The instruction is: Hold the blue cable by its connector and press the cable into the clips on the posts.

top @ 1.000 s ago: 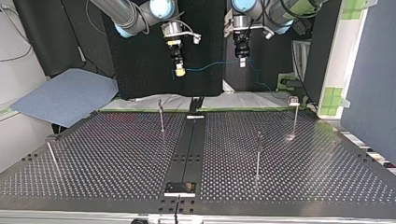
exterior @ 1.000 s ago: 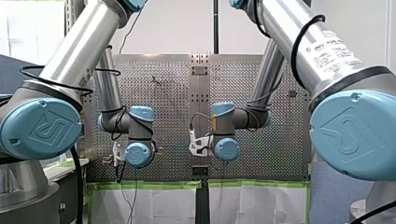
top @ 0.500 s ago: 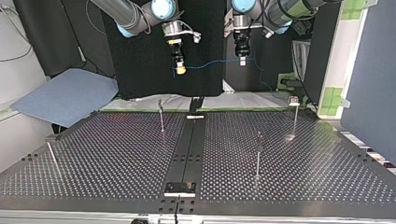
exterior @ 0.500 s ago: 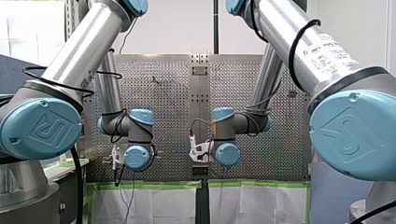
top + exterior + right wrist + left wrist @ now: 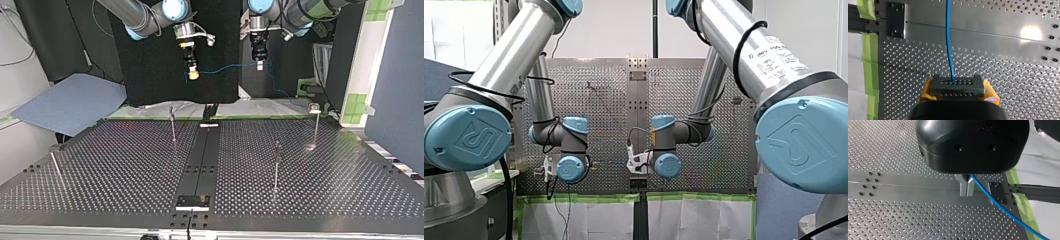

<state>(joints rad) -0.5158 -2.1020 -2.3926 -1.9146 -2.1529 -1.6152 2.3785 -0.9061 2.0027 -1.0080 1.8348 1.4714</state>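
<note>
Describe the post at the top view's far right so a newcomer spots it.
In the top view, find the perforated table and follow it to its far right corner. A thin post stands there. Unlike the dark-tipped post nearer the middle strip, it carries a pale flat cap.

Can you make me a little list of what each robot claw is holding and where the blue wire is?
right claw: shut on the connector
left claw: shut on the blue cable
blue cable: hangs in the air between the two claws
posts: stand on the table, below the cable
clips: cable not in any yet
</note>
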